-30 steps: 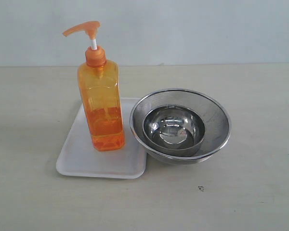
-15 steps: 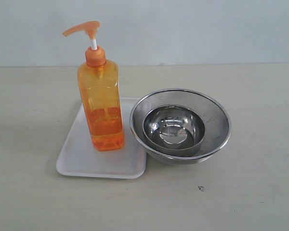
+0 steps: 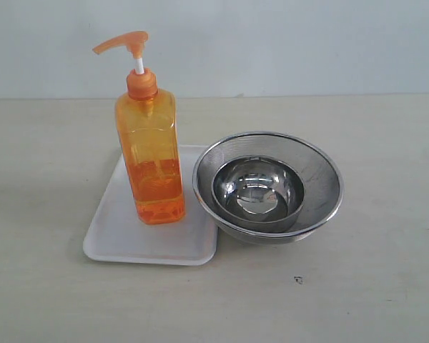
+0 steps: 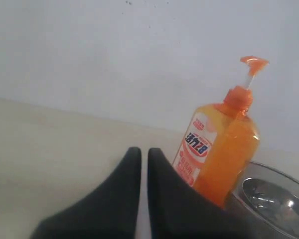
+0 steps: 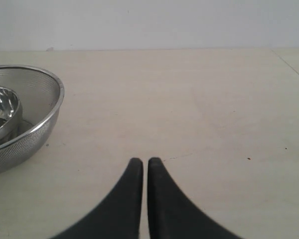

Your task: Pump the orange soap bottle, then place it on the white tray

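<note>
The orange soap bottle (image 3: 151,158) stands upright on the white tray (image 3: 121,232), its pump head raised on the white stem and its spout pointing left. The left wrist view shows the same bottle (image 4: 224,149) with its white label and red print, a short way beyond and to one side of my left gripper (image 4: 144,150), which is shut on nothing. My right gripper (image 5: 145,160) is shut too, above bare table, apart from the bowls. Neither gripper appears in the exterior view.
A steel mesh bowl (image 3: 318,175) with a smaller steel bowl (image 3: 257,191) inside it sits against the tray's right edge; its rim (image 5: 55,107) shows in the right wrist view. The beige table (image 3: 386,271) ends at a pale wall behind.
</note>
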